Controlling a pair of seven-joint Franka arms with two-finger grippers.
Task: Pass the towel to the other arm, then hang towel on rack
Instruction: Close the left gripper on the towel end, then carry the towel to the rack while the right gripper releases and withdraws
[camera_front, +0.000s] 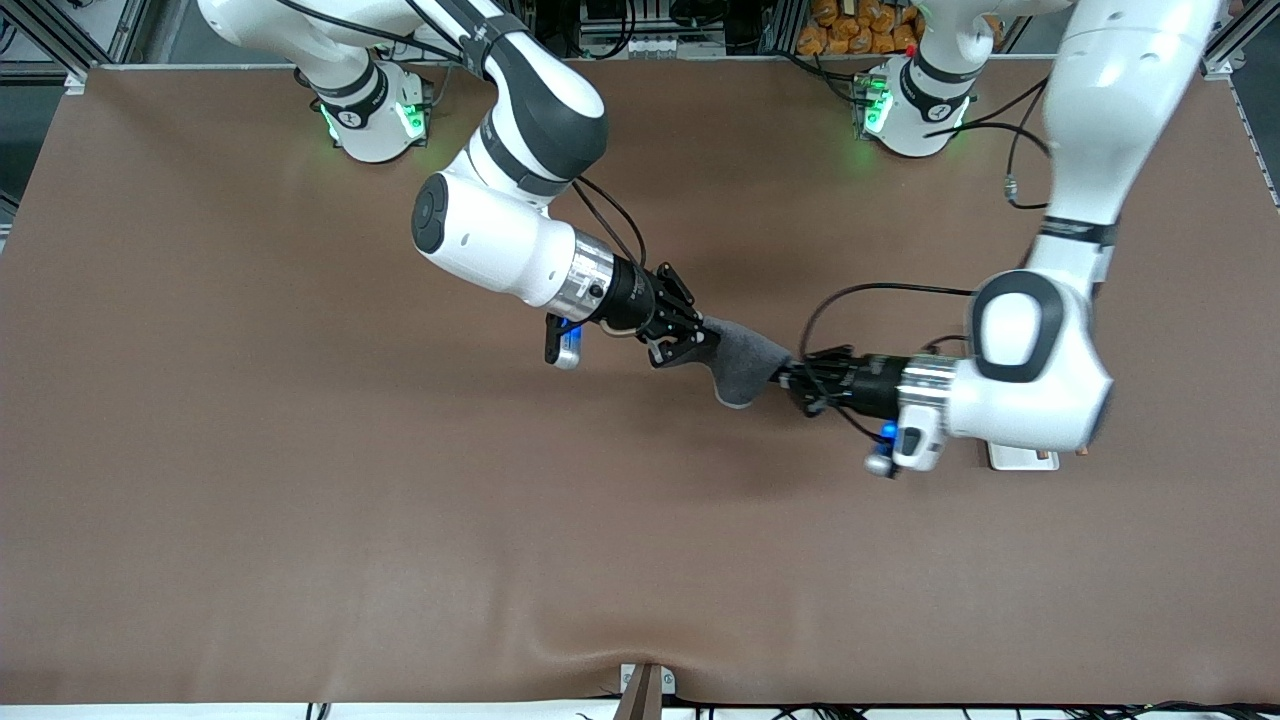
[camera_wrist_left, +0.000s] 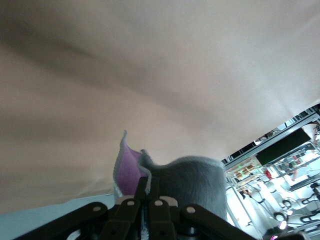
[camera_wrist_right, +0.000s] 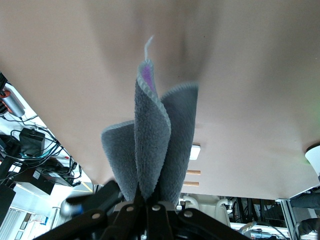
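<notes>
Both grippers are clamped on the towel (camera_front: 745, 362) above mid-table: right gripper (camera_front: 690, 338) and left gripper (camera_front: 795, 380). Release only the right one, then check the left holds firm.

Grey towel (camera_front: 745, 362) with purple inner face, brown table (camera_front: 300, 480)

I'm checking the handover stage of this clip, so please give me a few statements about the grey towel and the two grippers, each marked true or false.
1. The small dark grey soft cloth towel lies flat on the brown table. False: it hangs in the air between the grippers.
2. The right gripper is shut on the towel. True.
3. The left gripper stands open beside the towel. False: it is shut on the towel's other end.
4. The towel shows a purple inner face in the left wrist view. True.
</notes>
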